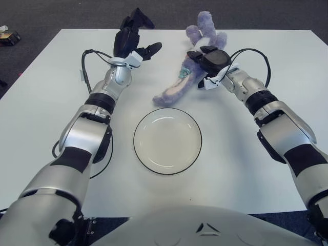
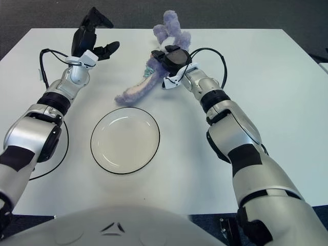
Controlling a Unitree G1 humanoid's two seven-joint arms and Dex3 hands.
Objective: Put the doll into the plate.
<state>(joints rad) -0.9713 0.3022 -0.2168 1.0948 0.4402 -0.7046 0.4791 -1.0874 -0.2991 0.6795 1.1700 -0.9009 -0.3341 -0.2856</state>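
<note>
- I'm looking down at the white tabletop (image 1: 46, 118), with everything laid out on it.
- The plate (image 1: 167, 141) is sitting bare, near my edge of the centre.
- The doll (image 1: 190, 72) is lying beyond the plate, its long floppy ears trailing toward the rim.
- My right robot hand (image 1: 206, 62) is spreading its fingers over the doll's body; it's soft and light, so I'm judging a mid-body hold safest.
- My left robot hand (image 1: 134, 37) is hovering left of the doll, fingers spread, holding nothing.
</note>
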